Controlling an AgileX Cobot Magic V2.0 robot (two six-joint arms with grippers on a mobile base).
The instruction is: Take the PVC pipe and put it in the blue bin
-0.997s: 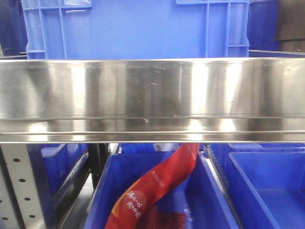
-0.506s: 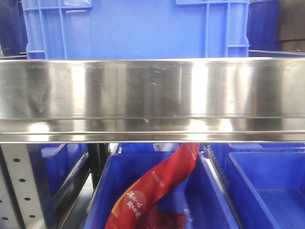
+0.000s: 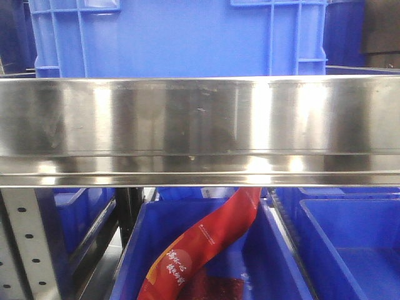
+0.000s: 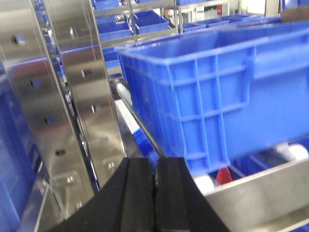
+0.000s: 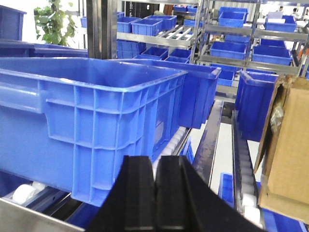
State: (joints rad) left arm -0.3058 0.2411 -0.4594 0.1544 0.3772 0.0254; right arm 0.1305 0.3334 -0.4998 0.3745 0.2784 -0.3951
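No PVC pipe shows in any view. A large blue bin point(image 3: 181, 37) stands on the steel shelf rail point(image 3: 200, 125) straight ahead; it fills the right of the left wrist view point(image 4: 227, 82) and the left of the right wrist view point(image 5: 82, 121). My left gripper point(image 4: 155, 166) is shut with nothing between its black fingers, low beside the bin's left corner. My right gripper point(image 5: 155, 164) is also shut and empty, near the bin's right corner.
Below the rail sits a lower blue bin point(image 3: 144, 250) holding a red packet point(image 3: 206, 244), with another blue bin point(image 3: 350, 244) to its right. Perforated steel uprights point(image 4: 77, 96) stand left. A cardboard box point(image 5: 285, 154) is at the right, more blue bins point(image 5: 198, 96) behind.
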